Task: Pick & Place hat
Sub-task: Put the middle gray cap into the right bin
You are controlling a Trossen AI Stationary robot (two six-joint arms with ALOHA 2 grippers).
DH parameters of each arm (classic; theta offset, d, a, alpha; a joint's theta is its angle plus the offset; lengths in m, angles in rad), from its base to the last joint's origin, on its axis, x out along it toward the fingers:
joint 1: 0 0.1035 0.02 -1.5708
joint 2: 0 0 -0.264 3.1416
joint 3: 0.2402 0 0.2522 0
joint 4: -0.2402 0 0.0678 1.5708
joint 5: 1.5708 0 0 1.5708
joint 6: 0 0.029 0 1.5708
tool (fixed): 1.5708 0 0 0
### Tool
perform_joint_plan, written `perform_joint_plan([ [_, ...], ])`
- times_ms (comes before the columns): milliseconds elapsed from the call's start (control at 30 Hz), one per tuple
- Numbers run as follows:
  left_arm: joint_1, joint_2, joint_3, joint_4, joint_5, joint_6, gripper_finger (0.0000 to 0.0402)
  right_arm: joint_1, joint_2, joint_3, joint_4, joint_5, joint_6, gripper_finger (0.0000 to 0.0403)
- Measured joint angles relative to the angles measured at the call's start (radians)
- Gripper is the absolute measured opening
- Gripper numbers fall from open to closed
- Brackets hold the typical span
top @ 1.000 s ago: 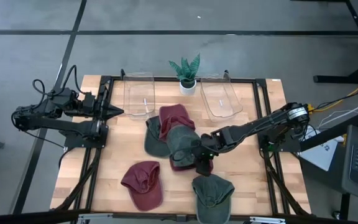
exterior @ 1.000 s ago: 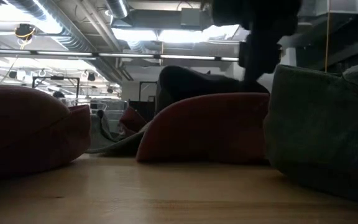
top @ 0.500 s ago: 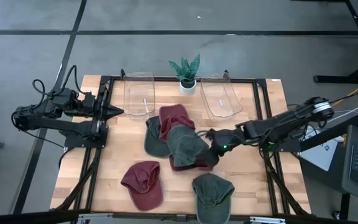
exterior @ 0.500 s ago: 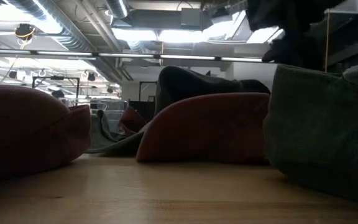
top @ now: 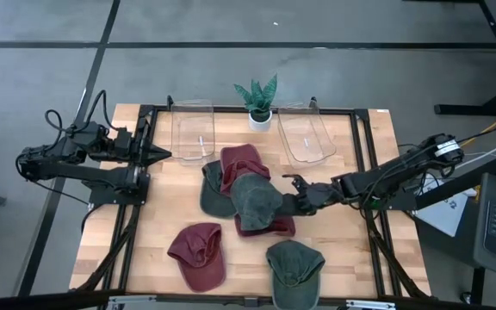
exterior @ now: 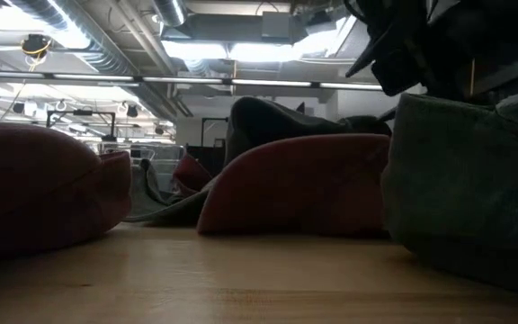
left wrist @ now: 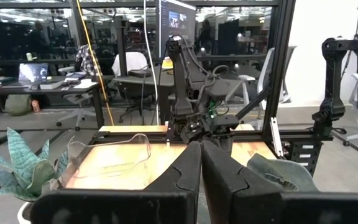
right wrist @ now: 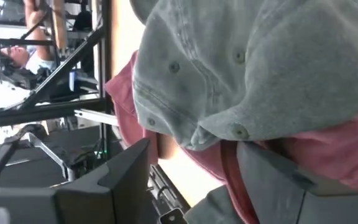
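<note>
Hat (top: 257,200): grey-green cotton cap, soft and rumpled, atop a pile of maroon caps (top: 241,166) mid-worktop. Right claw (top: 297,191) spread wide, empty, just beside its edge. Left claw (top: 164,155) closed, parked at the left side. Worktop (top: 351,250): pale wood planks, black frame. Two clear plastic bins (top: 194,129), potted plant (top: 257,101) at the far edge.

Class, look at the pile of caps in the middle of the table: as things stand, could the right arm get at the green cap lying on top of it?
Probably yes. The right end effector is open, right beside the top green cap, with nothing between them.
</note>
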Motion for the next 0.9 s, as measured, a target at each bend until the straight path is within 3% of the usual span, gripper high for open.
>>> perform_joint_plan([
  [533, 0.000, 0.000, 0.000, 0.000, 0.000, 0.000, 0.0009, -0.003, 0.273, 0.157, 0.034, -0.035, 0.095, 0.0239],
  [767, 0.000, 0.000, 0.000, 0.000, 0.000, 0.000, 0.0013, -0.009, 0.309, 0.159, 0.022, -0.071, 0.095, 0.0239],
  [900, 0.000, 0.000, 0.000, 0.000, 0.000, 0.000, 0.0011, -0.008, 0.304, 0.158, -0.094, -0.065, 0.038, 0.0239],
])
